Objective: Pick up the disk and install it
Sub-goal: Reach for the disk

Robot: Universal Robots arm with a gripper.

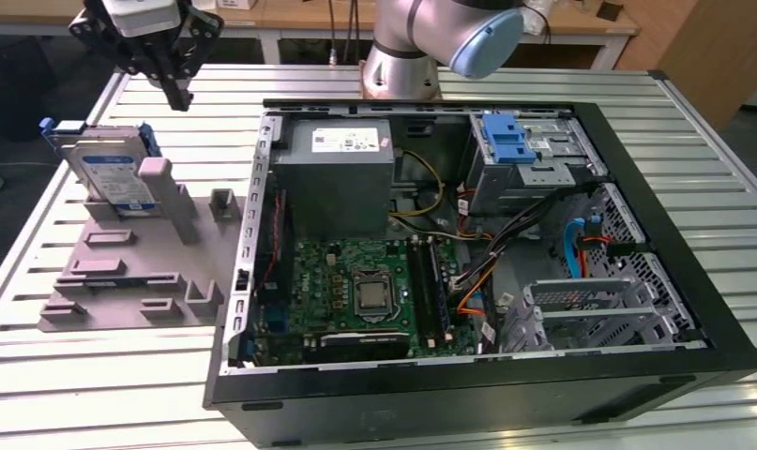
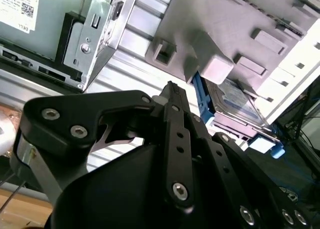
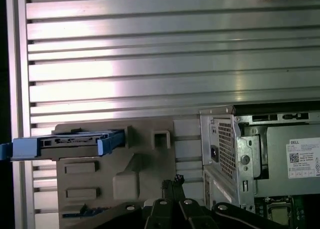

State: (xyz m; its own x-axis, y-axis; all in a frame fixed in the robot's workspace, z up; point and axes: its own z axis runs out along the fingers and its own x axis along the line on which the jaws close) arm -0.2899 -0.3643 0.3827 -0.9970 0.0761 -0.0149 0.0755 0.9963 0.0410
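The gripper (image 1: 178,97) is hanging above the slatted table (image 1: 52,394), its jaws drawn together to a narrow point and gripping nothing. In both wrist views the fingertips (image 2: 172,94) (image 3: 178,180) are meeting with no gap visible. One disk (image 1: 113,171) is standing on edge, tilted, in the one grey fixture (image 1: 128,281) (its blue frame is showing along the edges). It is sitting near the gripper but apart from it, to the exterior view's left of the one open computer case (image 1: 478,394). Inside the case, one grey box (image 1: 334,178) and one metal cage (image 1: 528,155) with a blue latch are sitting along the far wall.
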